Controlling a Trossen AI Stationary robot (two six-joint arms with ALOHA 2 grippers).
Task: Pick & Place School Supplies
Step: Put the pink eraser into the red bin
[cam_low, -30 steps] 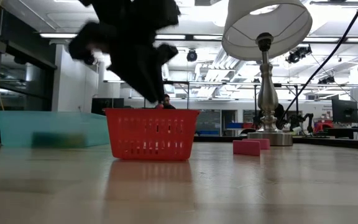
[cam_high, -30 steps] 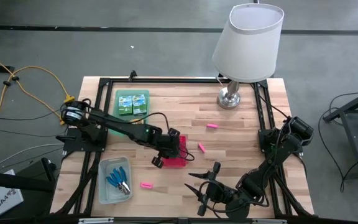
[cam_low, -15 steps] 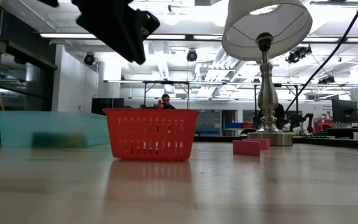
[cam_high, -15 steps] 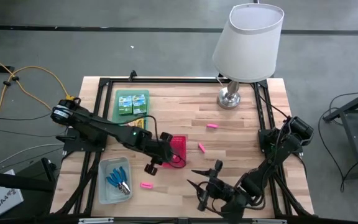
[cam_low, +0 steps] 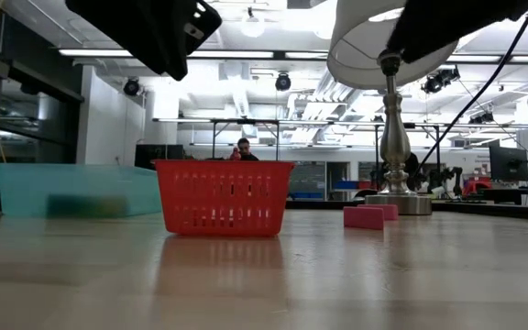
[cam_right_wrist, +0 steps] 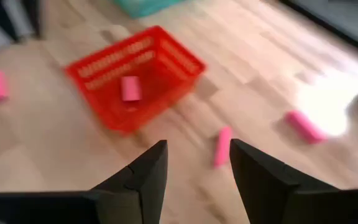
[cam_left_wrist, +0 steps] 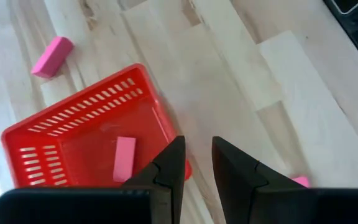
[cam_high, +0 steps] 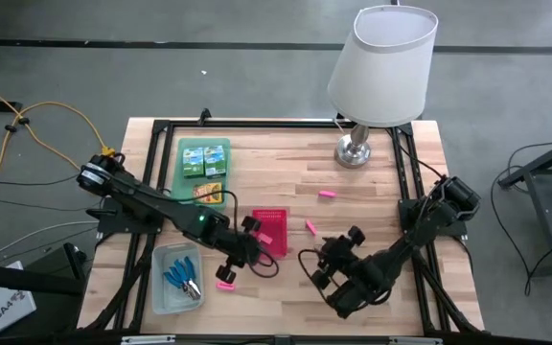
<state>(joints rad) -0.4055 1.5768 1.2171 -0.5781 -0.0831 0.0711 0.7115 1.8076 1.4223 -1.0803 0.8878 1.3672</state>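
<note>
Erasers are the supplies in play. From the high view, one pink eraser [cam_high: 264,237] already lies in the red basket [cam_high: 276,218] at the middle of the frame; three more sit loose on the desk [cam_high: 372,192]: one [cam_high: 327,194] right of centre below the lamp [cam_high: 381,67], one [cam_high: 310,227] just right of the basket, one [cam_high: 224,285] at lower left of centre beside the left pincer [cam_high: 230,275]. Green boxes [cam_high: 205,159] rest on the tray at upper left; blue-handled pliers [cam_high: 182,278] lie in the clear bin at lower left. The right pincer [cam_high: 329,273] hangs lower right of centre.

Low view: the basket [cam_low: 225,197] stands mid-frame, two erasers [cam_low: 365,216] to its right near the lamp base, dark arm parts along the top edge.

Left wrist view: the left pincer [cam_left_wrist: 196,168] is nearly closed with nothing between its fingers, over the basket's corner [cam_left_wrist: 86,134]; an eraser [cam_left_wrist: 125,158] lies inside, and another [cam_left_wrist: 302,181] peeks beside a finger.

Right wrist view: the right pincer [cam_right_wrist: 196,165] stands released and empty, facing an eraser [cam_right_wrist: 222,146] near the basket [cam_right_wrist: 135,78].

I judge this a between-picks step: next, each pincer must descend onto its nearest loose eraser, the left one opening first.
</note>
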